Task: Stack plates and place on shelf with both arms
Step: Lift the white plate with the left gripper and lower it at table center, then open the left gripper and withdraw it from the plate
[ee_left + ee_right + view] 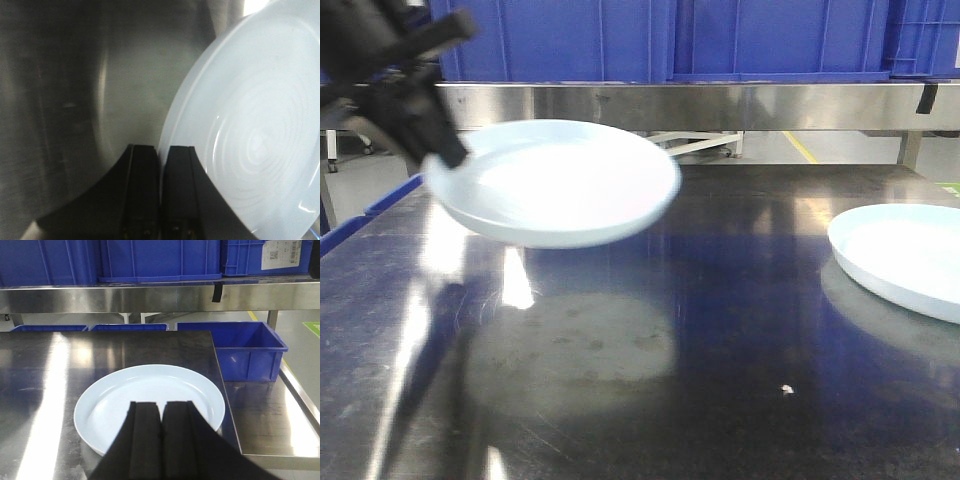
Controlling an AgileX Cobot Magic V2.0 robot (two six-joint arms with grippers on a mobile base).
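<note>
Left tool (161, 156): black, pinching the rim of the lifted plate (555, 185). The plate's edge runs into the narrow slot between the two fingers (145, 180).
Lifted plate: white and glossy, held clear of the table (670, 350) on its left side. It is slightly tilted and blurred in the front view. The left wrist view shows faint concentric rings in its centre. A dull reflection lies on the steel beneath it.
Right tool (160, 407): fingers pressed together with only a thin seam between them, gripping nothing. It hangs over the near edge of the resting plate (150, 390) and hides that part of the rim.
Resting plate: flat on the table, on the right side near the table's right edge. It is well apart from the lifted plate.
Table: dark scratched steel with bright streaks of glare. A small pale speck (786, 388) lies toward the front.
Shelf (720, 105): a brushed steel rail running behind the table and above it. A short black strip (927, 97) is stuck on it at the right.
Upper crates (620, 40): large, blue, sitting side by side on the shelf.
Lower crate (250, 352): blue and open-topped, just past the table's far right corner on a lower steel surface.
</note>
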